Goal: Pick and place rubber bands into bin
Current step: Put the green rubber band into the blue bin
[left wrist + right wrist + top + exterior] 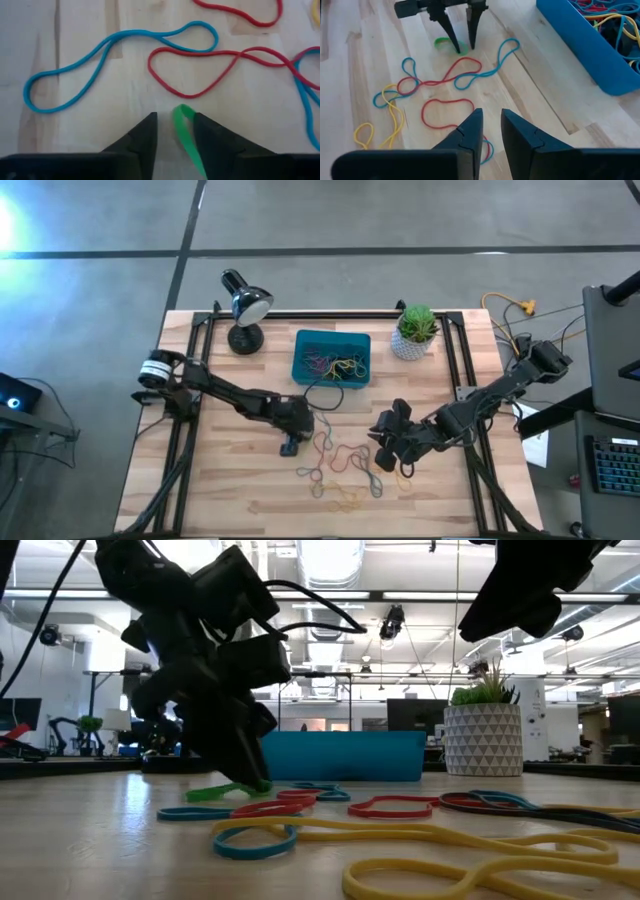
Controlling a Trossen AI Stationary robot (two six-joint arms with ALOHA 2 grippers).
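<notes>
— How will these rubber bands (445,80) handle for us?

— We judge them near weightless, limp and a little tacky; they lie flat on the bench (220,480), so the fingertips must press down to the wood and pinch one strand, ideally at a free loop end clear of its neighbours; where bands cross, we would likely drag a second one along.

— Where are we now?

— Our left gripper (463,46) is down at the bench near the middle, jaws narrow with a gap between them, and the green band (186,131) runs up between the fingers; whether it is truly pinched yet we cannot tell; the green one sits at the edge of the cluster, which we think makes it a clean pick.

— And the other arm?

— Our right gripper (490,131) hovers above the loose bands on the right side of the bench; its jaws stand narrow with a slit between them, holding nothing.

— The count?

— One bin (333,358), teal, at the back of the bench between the lamp (245,310) and the plant pot (412,338), already holding a tangle of bands we cannot count; on the bench we make out the green one, about two red, about three blue and a couple of yellow, though the tangle keeps us from an exact tally.
</notes>
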